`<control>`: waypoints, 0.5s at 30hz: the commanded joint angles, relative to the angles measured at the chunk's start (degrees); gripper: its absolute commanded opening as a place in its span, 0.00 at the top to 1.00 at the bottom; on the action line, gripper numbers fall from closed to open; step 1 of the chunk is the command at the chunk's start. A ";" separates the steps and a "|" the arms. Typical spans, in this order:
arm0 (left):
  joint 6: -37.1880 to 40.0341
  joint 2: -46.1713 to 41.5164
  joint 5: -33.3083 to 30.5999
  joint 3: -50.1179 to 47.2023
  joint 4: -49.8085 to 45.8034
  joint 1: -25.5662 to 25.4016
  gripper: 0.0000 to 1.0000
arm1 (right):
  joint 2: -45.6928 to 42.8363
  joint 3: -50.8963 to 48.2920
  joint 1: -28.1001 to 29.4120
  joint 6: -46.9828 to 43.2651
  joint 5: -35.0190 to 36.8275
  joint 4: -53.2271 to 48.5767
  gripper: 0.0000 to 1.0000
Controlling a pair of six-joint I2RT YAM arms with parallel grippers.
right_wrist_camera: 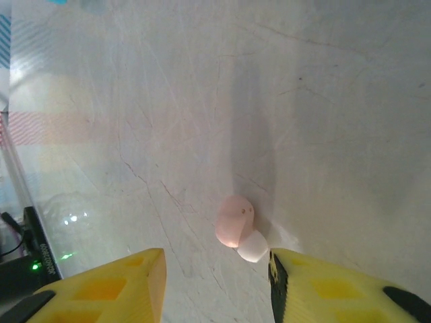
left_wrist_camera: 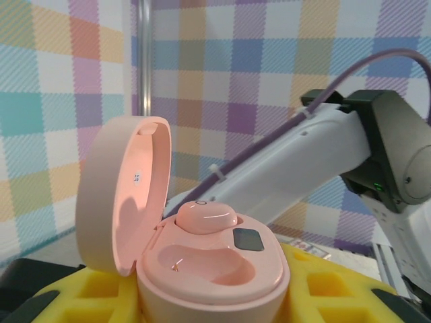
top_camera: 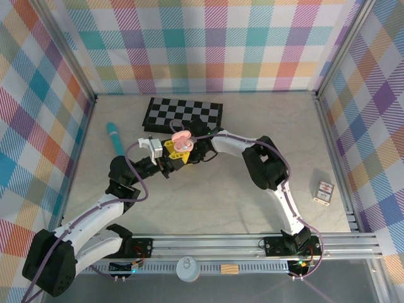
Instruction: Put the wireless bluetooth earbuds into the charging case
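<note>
Left wrist view: charging case (left_wrist_camera: 202, 269), pale pink, glossy plastic, pebble-shaped, stands open; lid (left_wrist_camera: 124, 195) hinged up on the case's left, its inner face smooth and dished; left gripper (left_wrist_camera: 215, 299) clamps the case's base between blocky yellow fingers (left_wrist_camera: 74, 299) with recessed pockets; seated earbud (left_wrist_camera: 205, 217), a rounded pink dome, sits in the case's far well; the near well is a smooth oval hollow; a small dark rectangle is set in the case's deck beside the seated earbud.

Behind the case: right arm (left_wrist_camera: 289, 161), white shell with a dark joint, a purple cable (left_wrist_camera: 377, 64) arching over it; plaid walls (left_wrist_camera: 60, 81) beyond.

Right wrist view: right gripper (right_wrist_camera: 217, 286) with its yellow fingers (right_wrist_camera: 121, 286) well apart, nothing between them; loose earbud (right_wrist_camera: 234, 223), pink bulb with a white soft tip, lies on the pale, faintly veined table (right_wrist_camera: 303, 101) just past the fingertips, the white tip close beside one finger, contact unclear; its place relative to the case cannot be told from this view.

Top external view adds the layout: case (top_camera: 182, 140) carried above the table on the left gripper (top_camera: 177, 153); black-and-white chequered board (top_camera: 183, 113), flat, just beyond the case; teal stick (top_camera: 115, 137) well to the case's left; small printed box (top_camera: 324, 192) far to the case's right.
</note>
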 commanded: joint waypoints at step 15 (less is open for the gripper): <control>4.31 -7.85 -3.00 1.01 -4.85 3.57 0.69 | 6.99 22.73 6.72 2.37 22.48 -21.64 0.54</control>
